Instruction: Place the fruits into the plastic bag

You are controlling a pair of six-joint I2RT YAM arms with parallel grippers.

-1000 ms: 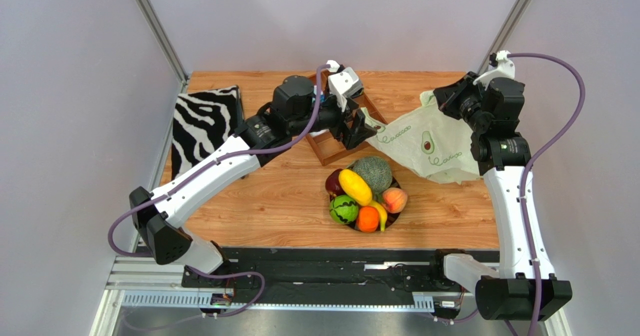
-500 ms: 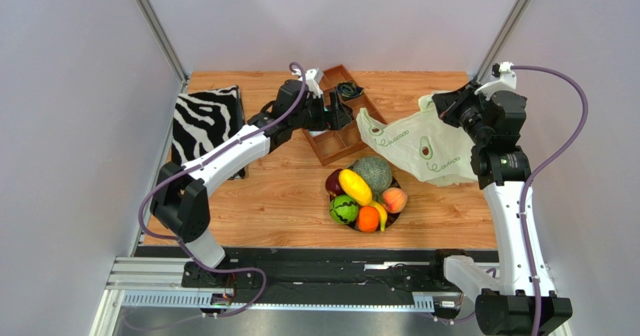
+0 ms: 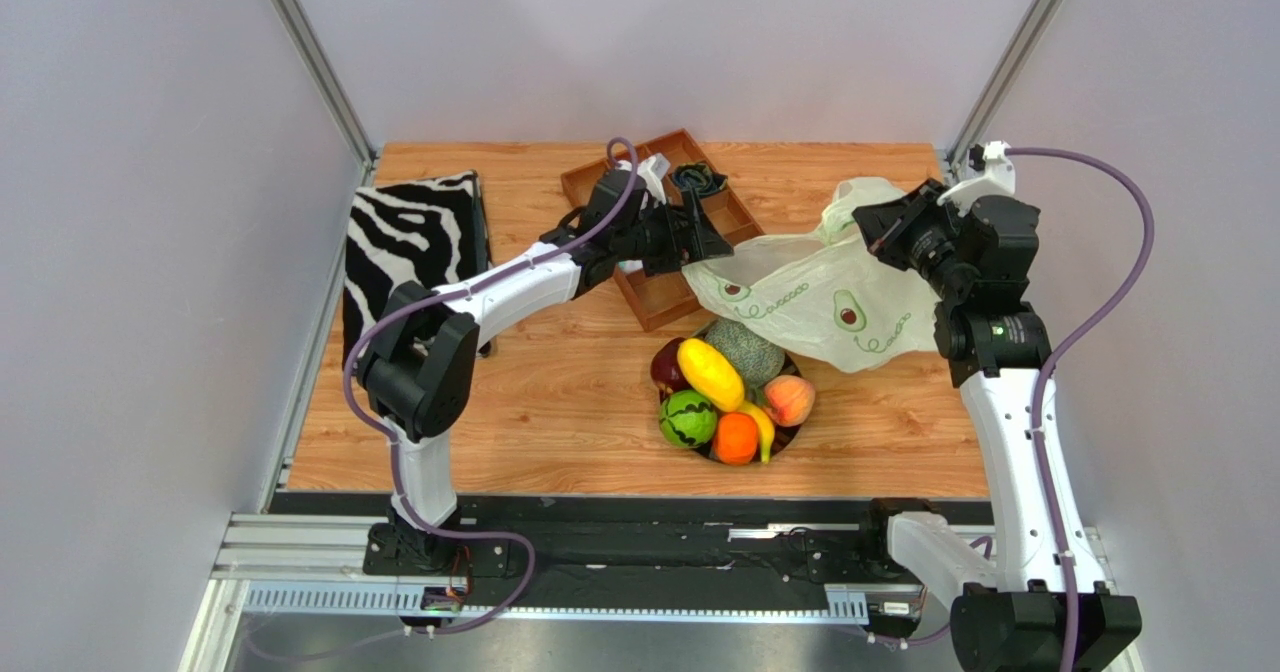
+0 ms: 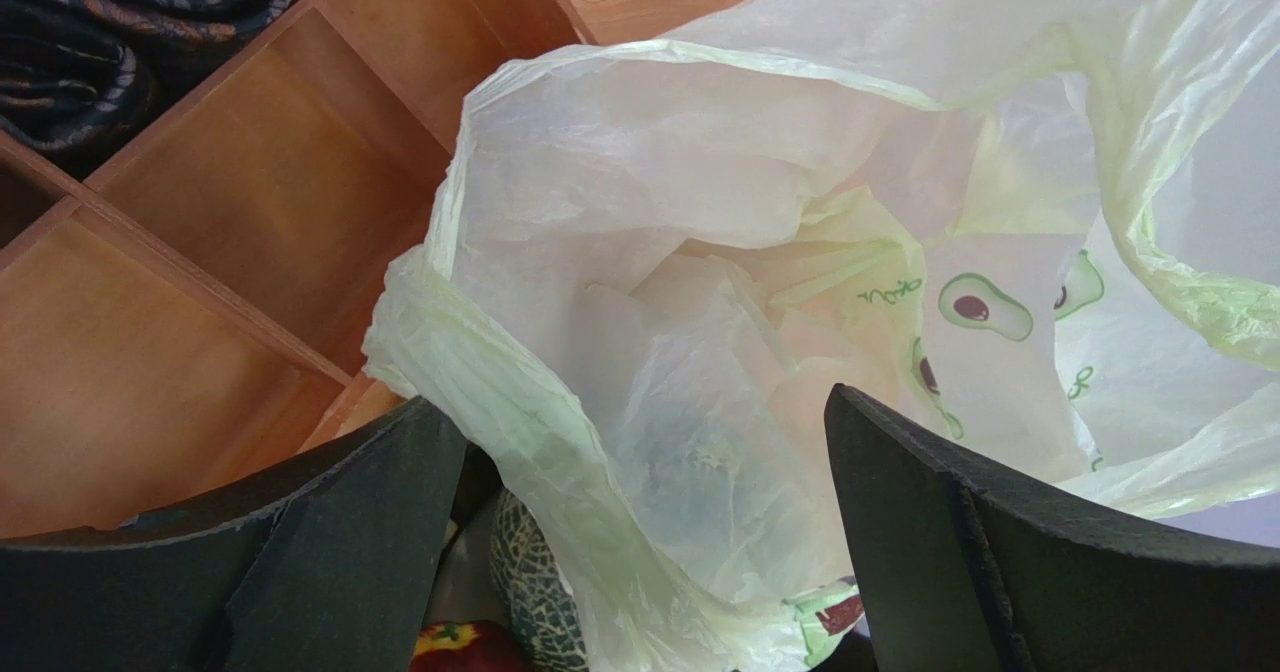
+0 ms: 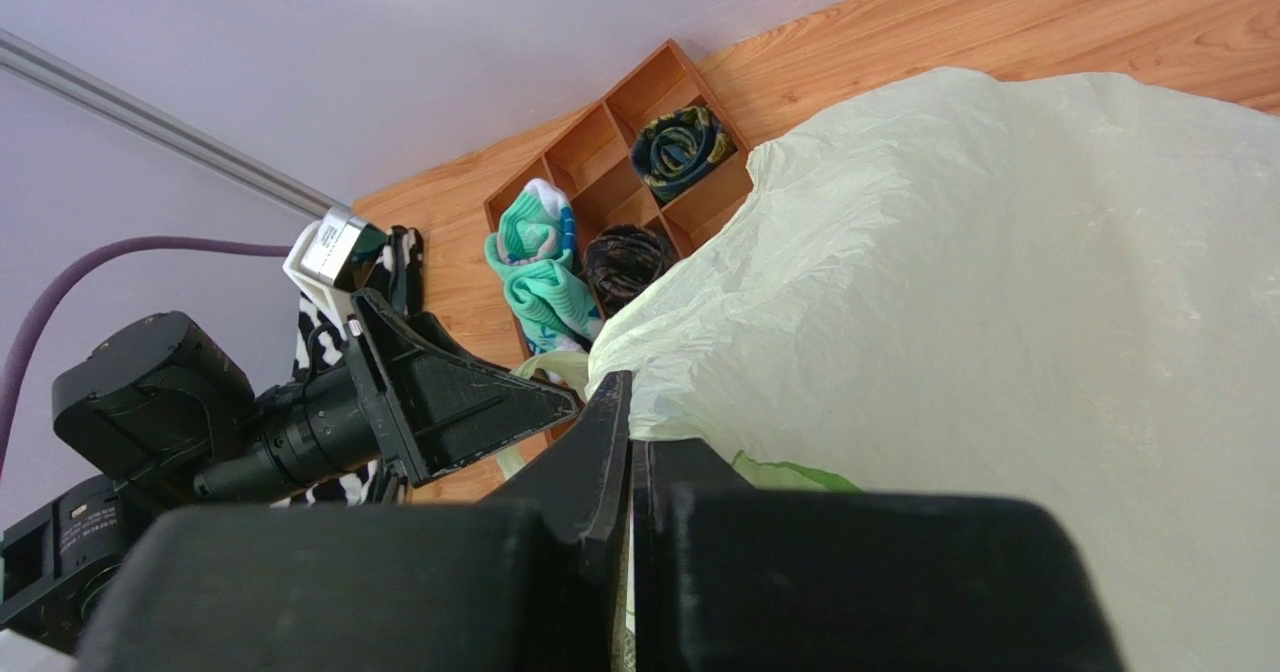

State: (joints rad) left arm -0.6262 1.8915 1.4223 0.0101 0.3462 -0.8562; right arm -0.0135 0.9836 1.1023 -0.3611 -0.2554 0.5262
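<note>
The pale green plastic bag printed with avocados hangs from my right gripper, which is shut on its film. The bag's lower edge drapes over the netted melon. My left gripper is open at the bag's left rim. In the left wrist view the gripper has the bag's open mouth between its spread fingers. The yellow fruit, apple, peach, orange, banana and striped green ball lie piled below the bag.
A wooden divider tray stands behind the fruits, with teal and dark cloth rolls in it. The zebra-striped fabric box is at the far left. Grey walls close in both sides.
The bag has been drawn left and now reaches over the melon. My left gripper drew back from the bag, then returned to its left rim, open.
</note>
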